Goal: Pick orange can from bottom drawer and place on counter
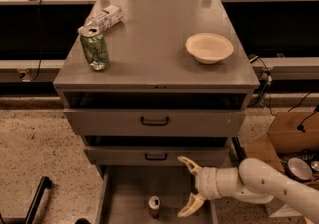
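The orange can [154,206] stands upright on the floor of the open bottom drawer [127,193], near the frame's lower edge, silver top showing. My gripper [188,187] hangs over the drawer's right part, just right of the can and apart from it. Its two cream fingers [191,205] are spread wide and hold nothing. The white arm [259,183] reaches in from the right. The grey counter [154,44] tops the cabinet above.
On the counter stand a green patterned can [94,48] at the front left, a white labelled bottle [102,17] lying behind it, and a white bowl [210,47] at the right. Two shallower drawers with black handles [155,122] sit above. A cardboard box [291,136] stands at the right.
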`<state>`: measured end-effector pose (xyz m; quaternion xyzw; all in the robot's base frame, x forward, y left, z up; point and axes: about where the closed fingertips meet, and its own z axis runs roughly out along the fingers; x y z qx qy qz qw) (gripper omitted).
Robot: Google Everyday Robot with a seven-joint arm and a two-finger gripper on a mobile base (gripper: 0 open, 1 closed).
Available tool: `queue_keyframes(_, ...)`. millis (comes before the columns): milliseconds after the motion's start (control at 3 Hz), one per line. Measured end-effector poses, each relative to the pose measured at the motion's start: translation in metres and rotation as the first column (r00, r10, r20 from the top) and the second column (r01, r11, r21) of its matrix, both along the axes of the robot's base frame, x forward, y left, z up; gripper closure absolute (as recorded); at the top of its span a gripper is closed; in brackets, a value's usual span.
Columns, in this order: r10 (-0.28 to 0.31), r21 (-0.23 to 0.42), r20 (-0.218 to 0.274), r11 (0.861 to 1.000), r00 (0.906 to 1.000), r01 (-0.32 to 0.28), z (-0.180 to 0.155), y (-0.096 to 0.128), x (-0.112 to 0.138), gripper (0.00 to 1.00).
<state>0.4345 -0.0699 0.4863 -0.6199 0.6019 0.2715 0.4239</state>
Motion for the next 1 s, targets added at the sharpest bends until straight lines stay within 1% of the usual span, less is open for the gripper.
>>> queue_keyframes(333,0.058,0.045,-0.042,0.997,0.9974,-0.056,-0.060,0.002,-0.011,0.00)
queue_keyframes(667,0.067,0.062,-0.057,0.996,0.9961,-0.064,-0.070,0.006,-0.015,0.00)
queue_keyframes(1000,0.080,0.120,-0.118,0.991,0.9898,-0.066,-0.081,0.013,-0.013,0.00)
